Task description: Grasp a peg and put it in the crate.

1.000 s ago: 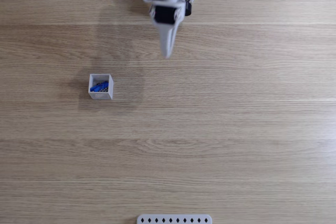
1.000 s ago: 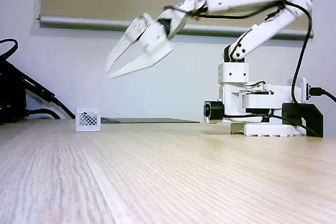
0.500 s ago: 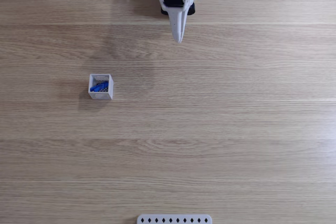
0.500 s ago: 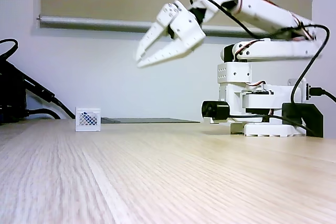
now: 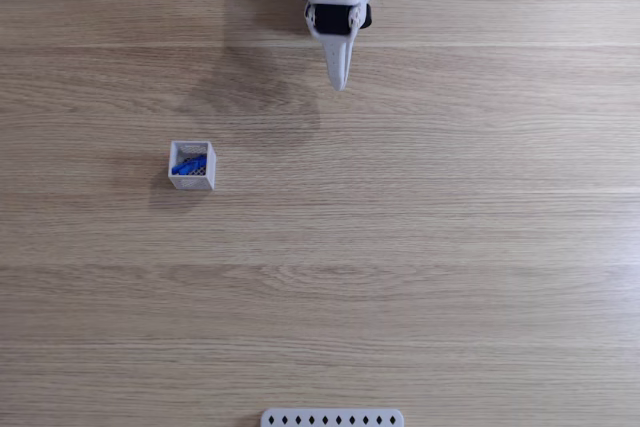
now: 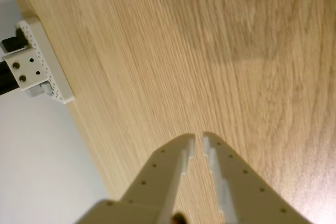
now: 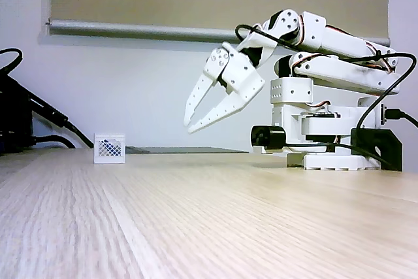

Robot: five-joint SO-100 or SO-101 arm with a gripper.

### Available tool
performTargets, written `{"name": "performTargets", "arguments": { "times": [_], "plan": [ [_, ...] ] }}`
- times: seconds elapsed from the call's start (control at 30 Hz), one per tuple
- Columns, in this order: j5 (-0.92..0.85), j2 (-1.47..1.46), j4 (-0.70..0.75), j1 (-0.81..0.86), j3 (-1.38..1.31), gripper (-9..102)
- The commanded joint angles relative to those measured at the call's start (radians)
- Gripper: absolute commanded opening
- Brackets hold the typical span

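From my remote station, my arm's gripper [image 7: 188, 127] hangs above the wooden table [image 5: 420, 247], folded in near its own base [image 7: 326, 142]; its two white fingers stand slightly apart with nothing between them, the narrow gap plainest in the wrist view [image 6: 198, 140]. In the top-down fixed view the gripper [image 5: 340, 85] points down the frame from the top edge, well apart from everything else on the boards. One white crate [image 5: 191, 165] sits to the left and lower in that view, and one blue peg [image 5: 189, 163] lies inside it, tilted across the dark mesh floor. From the side-on fixed view the crate [image 7: 109, 148] stands alone on the far table edge, blue showing through its latticed wall. One white perforated strip [image 5: 332, 417] lies at the bottom edge of the top-down view; the wrist view picks up its row of holes [image 6: 51, 72] at the table's rim. Black cables [image 7: 39, 119] trail in at the left of the side-on view. I can read no brand, label or lettering on any item.
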Motion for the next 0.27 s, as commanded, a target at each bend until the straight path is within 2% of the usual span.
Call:
{"name": "performTargets", "arguments": {
  "times": [0.0,0.23],
  "plan": [
    [-0.017,0.014,0.000,0.008,-0.028,-1],
    [-0.015,0.014,0.000,0.008,-0.028,0]
  ]
}}
